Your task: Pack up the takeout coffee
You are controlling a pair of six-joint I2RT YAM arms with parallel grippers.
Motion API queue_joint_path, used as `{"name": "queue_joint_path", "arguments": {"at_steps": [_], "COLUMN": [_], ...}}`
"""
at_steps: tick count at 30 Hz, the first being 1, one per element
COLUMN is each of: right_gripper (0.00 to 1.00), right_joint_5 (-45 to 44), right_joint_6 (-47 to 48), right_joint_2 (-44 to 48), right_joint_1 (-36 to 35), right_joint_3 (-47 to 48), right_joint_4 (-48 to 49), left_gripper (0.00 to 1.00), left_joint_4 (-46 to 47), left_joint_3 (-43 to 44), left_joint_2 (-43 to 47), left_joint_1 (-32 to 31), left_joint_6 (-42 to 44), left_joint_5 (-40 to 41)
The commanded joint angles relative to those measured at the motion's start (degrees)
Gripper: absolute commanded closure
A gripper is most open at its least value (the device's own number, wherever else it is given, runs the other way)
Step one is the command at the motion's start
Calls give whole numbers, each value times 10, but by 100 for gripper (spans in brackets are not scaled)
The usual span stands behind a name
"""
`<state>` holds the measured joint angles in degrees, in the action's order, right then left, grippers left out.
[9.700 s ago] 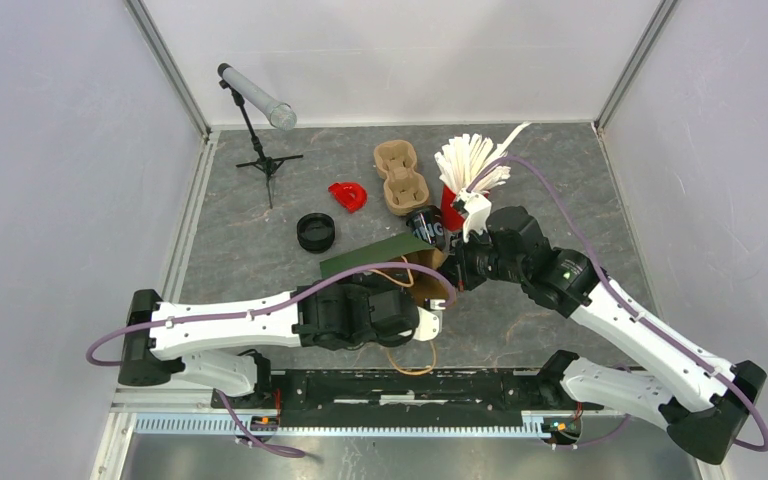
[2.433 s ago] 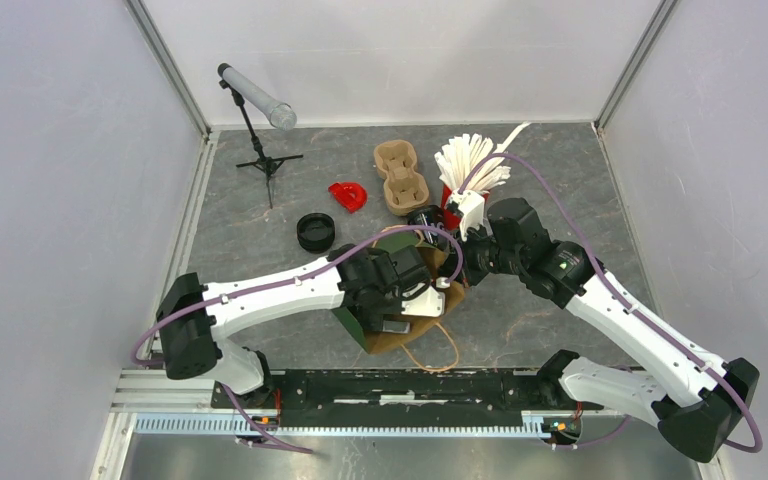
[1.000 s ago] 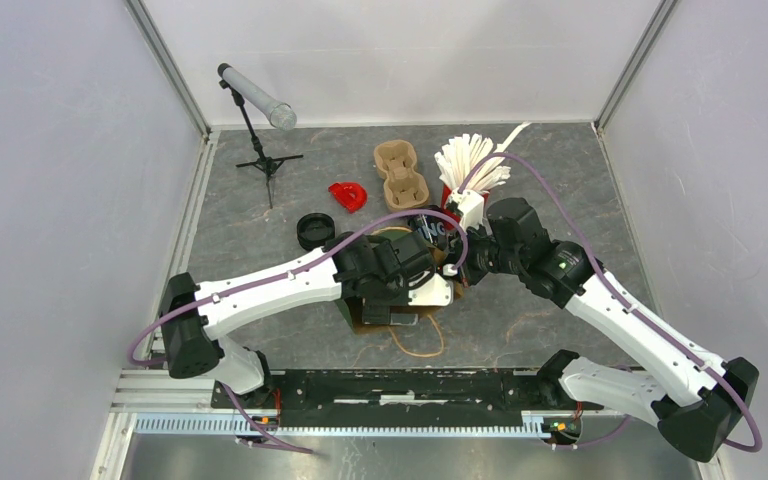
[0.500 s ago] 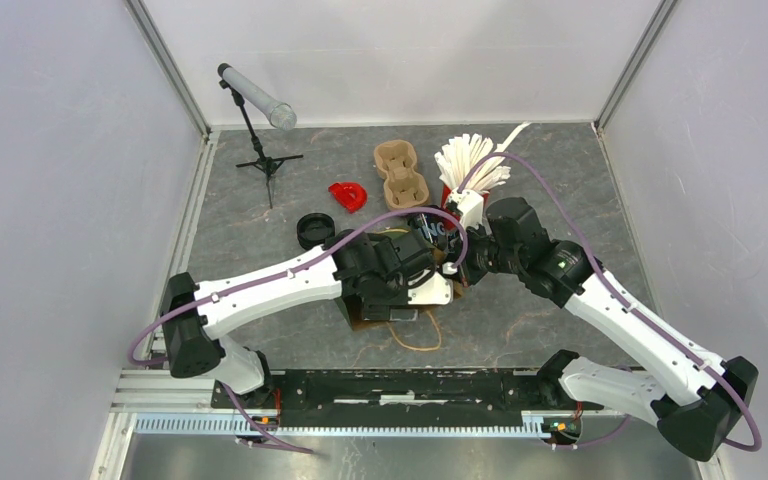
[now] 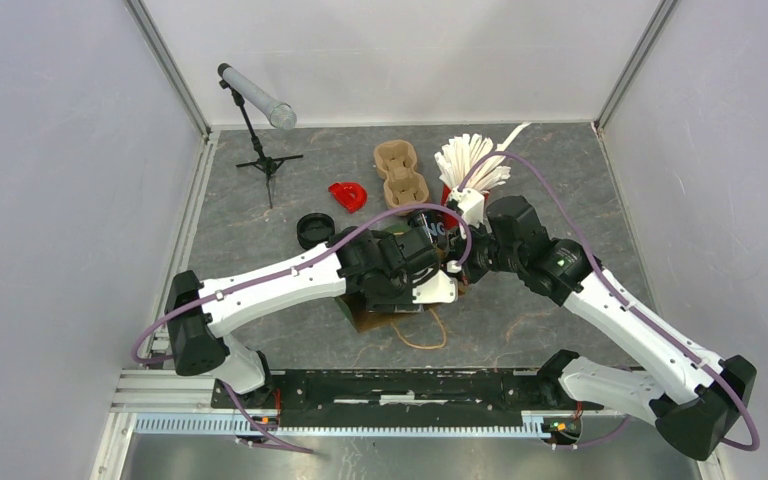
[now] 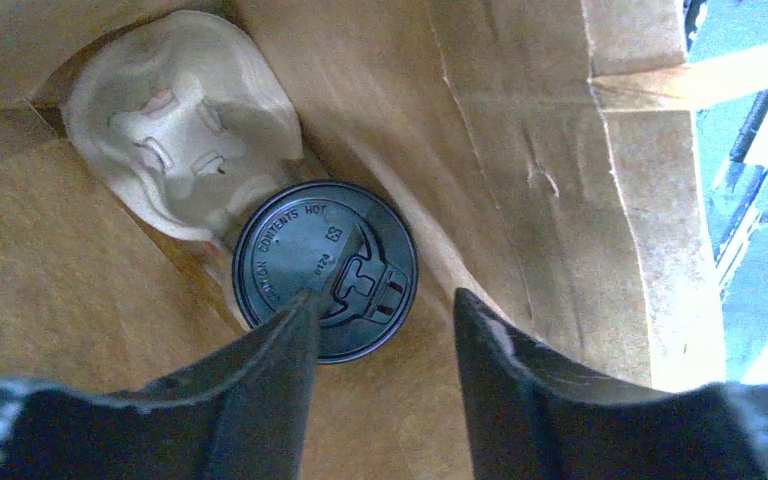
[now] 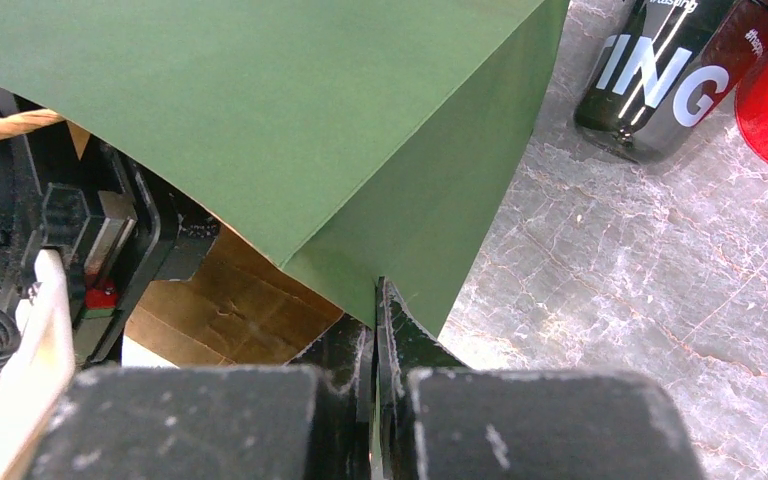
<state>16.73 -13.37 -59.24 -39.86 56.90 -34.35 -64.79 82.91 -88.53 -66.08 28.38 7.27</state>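
Grey stone tabletop (image 5: 580,190) holds the green bag (image 7: 260,120), right claw (image 7: 375,330) pinching its rim, left claw (image 6: 388,305) spread over the lidded cup (image 6: 325,265)

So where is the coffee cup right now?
Left wrist view: the coffee cup stands inside the paper bag, in the pulp carrier, just beyond the open left pincer.

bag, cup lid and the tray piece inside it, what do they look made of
The bag looks like kraft paper: matte brown inside with creases, green outside in the right wrist view. The cup lid is probably thin moulded plastic: black, slight sheen, raised lettering. The tray piece seems moulded paper pulp: dull beige, soft rounded ridges.
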Motion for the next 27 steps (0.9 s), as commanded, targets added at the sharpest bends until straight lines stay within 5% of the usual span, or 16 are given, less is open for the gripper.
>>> {"name": "queue_joint_path", "arguments": {"at_steps": [1,9,27], "right_gripper": [100,100,100], "right_joint_5": [8,4,10], "right_joint_6": [9,14,16], "right_joint_2": [-6,-5,4], "right_joint_1": [-1,0,9], "right_joint_3": [26,25,13], "right_joint_4": [6,3,6], "left_gripper": [48,83,91], "left_joint_4": [10,18,-28], "left_joint_3": [-1,-43,-98], "left_joint_2": [-5,-6,28], "left_joint_1": [0,1,12], "left_joint_6": [-24,-21,-45], "left_joint_5": [9,59,117]}}
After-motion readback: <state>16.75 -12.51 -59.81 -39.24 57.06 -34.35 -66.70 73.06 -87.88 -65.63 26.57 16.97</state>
